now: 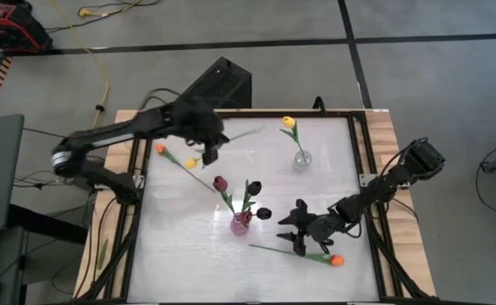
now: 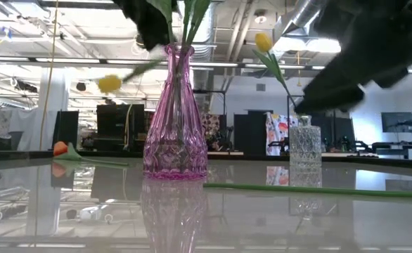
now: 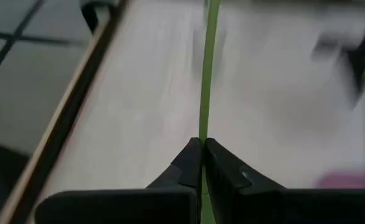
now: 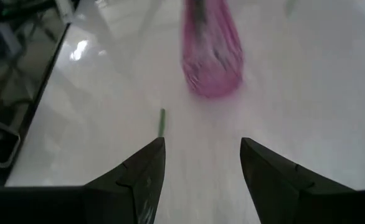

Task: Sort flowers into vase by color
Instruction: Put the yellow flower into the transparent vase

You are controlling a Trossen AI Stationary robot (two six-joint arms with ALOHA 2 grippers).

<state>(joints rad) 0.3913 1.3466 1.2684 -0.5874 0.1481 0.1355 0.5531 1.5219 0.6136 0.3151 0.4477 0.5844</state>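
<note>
Yellow tulip (image 1: pixel 192 162) — held above the table's left half by the left gripper (image 3: pixel 202 151), whose fingers are pinched tight on the thin green stem. In the high view the head lies toward the left and the stem runs up-right toward the clear vase (image 1: pixel 302 159), which already holds one yellow bloom. Judged light and springy; the stem will likely whip and bend, so a grip near mid-stem, as now, should steady it better than one at the tip.

Orange tulip (image 1: pixel 336 261) lies flat near the front edge, long axis roughly left-right, head to the right — the right gripper (image 1: pixel 297 229) hovers just behind it, fingers partly open, holding nothing. A second orange tulip (image 1: pixel 160 149) lies at the left edge.

Pink vase (image 1: pixel 241 223), centre, carries the dark blooms; likely tippable if knocked.
</note>
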